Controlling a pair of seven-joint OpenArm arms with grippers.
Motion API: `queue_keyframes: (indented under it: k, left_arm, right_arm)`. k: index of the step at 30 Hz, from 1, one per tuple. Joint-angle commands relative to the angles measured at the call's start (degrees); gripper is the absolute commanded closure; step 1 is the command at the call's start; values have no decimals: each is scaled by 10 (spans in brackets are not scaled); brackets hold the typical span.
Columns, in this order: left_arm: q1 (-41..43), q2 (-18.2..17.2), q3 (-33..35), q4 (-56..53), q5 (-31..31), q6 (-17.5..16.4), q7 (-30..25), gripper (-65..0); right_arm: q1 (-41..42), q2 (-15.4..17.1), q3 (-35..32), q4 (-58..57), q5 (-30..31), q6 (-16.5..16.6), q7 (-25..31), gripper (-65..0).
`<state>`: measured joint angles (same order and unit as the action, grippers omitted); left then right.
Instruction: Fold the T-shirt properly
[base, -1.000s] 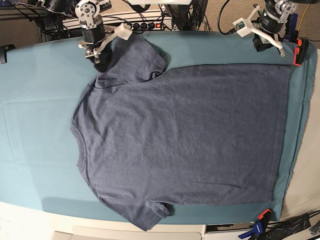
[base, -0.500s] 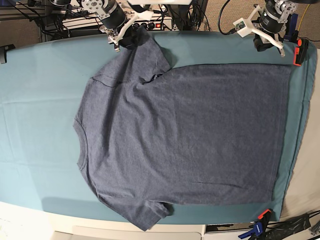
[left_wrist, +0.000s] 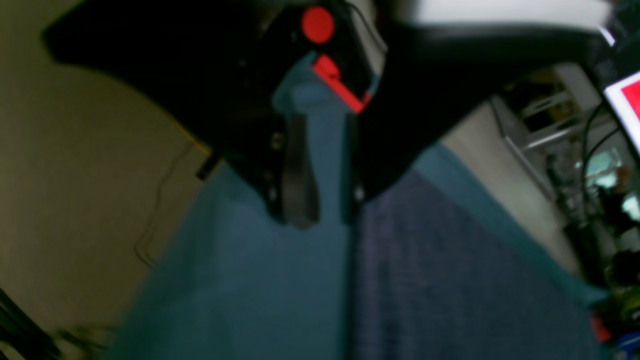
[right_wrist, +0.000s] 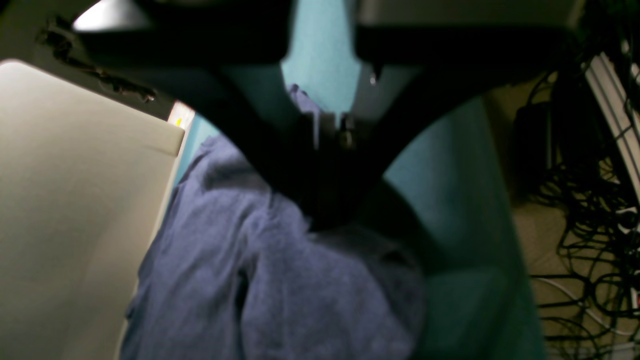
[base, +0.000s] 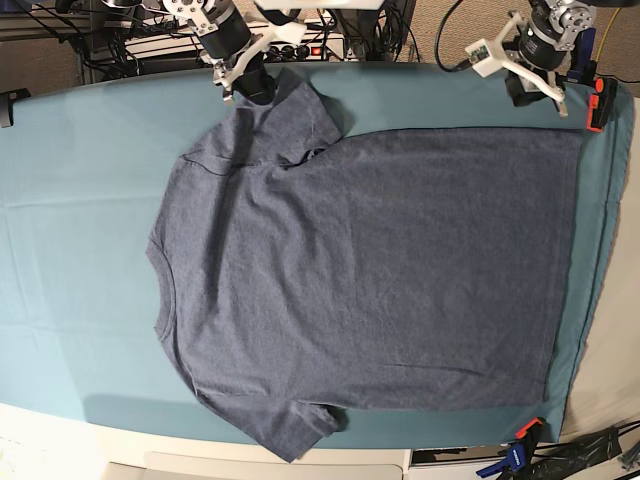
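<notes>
The slate blue-grey T-shirt (base: 370, 270) lies flat on the teal table cloth (base: 80, 230), neck to the left and hem to the right. My right gripper (base: 255, 88) sits on the far sleeve's outer edge. In the right wrist view its fingers (right_wrist: 345, 137) are shut, with bunched T-shirt (right_wrist: 260, 280) fabric at their tips. My left gripper (base: 527, 92) hovers just beyond the far hem corner. The left wrist view shows that left gripper (left_wrist: 324, 220) open over teal cloth, with the T-shirt (left_wrist: 450, 280) hem edge right beside one finger.
A red clamp (base: 598, 105) grips the table's far right corner, close to the left gripper, and also shows as the red clamp (left_wrist: 340, 82) in the left wrist view. A blue-and-orange clamp (base: 520, 452) sits at the near right edge. Cables and equipment (base: 300, 40) crowd the back.
My right gripper swung from the shoulder over to the far sleeve's edge and closed there; the shoulder shifted slightly. The left arm stayed put, and its fingers spread wider.
</notes>
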<state>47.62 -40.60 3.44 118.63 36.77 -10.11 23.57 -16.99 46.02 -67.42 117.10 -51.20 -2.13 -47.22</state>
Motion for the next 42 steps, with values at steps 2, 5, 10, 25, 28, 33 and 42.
queue_keyframes:
  k: [2,5,10,25,28,33,42]
  left_arm:
    - [3,-9,-2,8,5,9,9,-186]
    - [-2,-9,-2,2,7,11,10,-185]
    - [-29,-25,-2,-50,10,14,11,-185]
    - [-68,-97,-2,-153,17,37,1,-185]
    - [-68,-97,-2,-155,17,37,-12,-185]
    - [-71,-97,-2,-155,4,37,-23,-185]
    - [-85,-97,-2,-156,-25,26,-27,-186]
  right_arm:
    - [-2,6,9,9,-8,-10,0,0]
    - [-2,6,30,9,-7,-10,-12,0]
    - [-11,7,93,9,10,-10,-14,0]
    - [-32,6,139,9,23,-9,-3,0]
    - [-32,6,139,9,23,-9,-2,0]
    - [-32,6,139,9,23,-9,-2,0]
    - [-32,6,139,9,23,-9,-2,0]
